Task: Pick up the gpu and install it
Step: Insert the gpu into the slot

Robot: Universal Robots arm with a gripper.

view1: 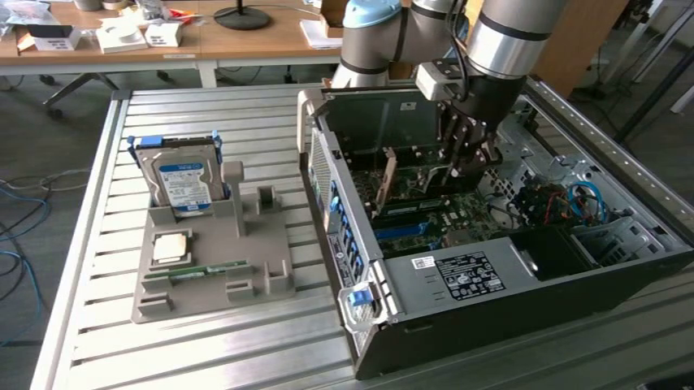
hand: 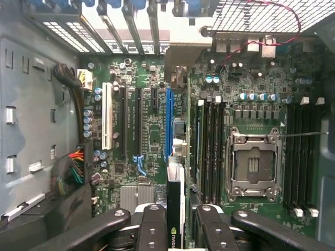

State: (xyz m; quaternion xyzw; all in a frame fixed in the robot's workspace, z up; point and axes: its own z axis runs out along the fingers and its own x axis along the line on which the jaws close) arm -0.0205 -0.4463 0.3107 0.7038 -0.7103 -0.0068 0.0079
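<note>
Jaws were clamped on the gpu [hand: 175,193], partly apart, with one of the fingers [hand: 152,230] on each face and the card edge-on between them in the wrist view. gripper [hand: 179,212] sat low inside the case [view1: 456,276], just above the motherboard [hand: 141,136]. Card ran alongside the long blue slot [hand: 168,120], roughly in line with it. Couldn't tell whether its lower edge touched the slot. Tight on one side, where the memory slots [hand: 209,151] sat just beside the card, with the CPU socket [hand: 254,162] beyond them. More room on the other side, only low black expansion slots [hand: 131,120] and a white one there. Card's far end pointed at the rear slot openings [hand: 131,26]. Cable bundle [hand: 73,172] sat well apart by the case wall. In the exterior view the arm [view1: 509,32] came down steeply through the open top side of the case, wrist near vertical. Case lay on its side on the slatted table [view1: 217,349]. Well apart on the exterior view's left was a grey fixture [view1: 255,268] with the hard drive [view1: 182,183] standing upright in it and a memory stick [view1: 201,270] lying flat.
</note>
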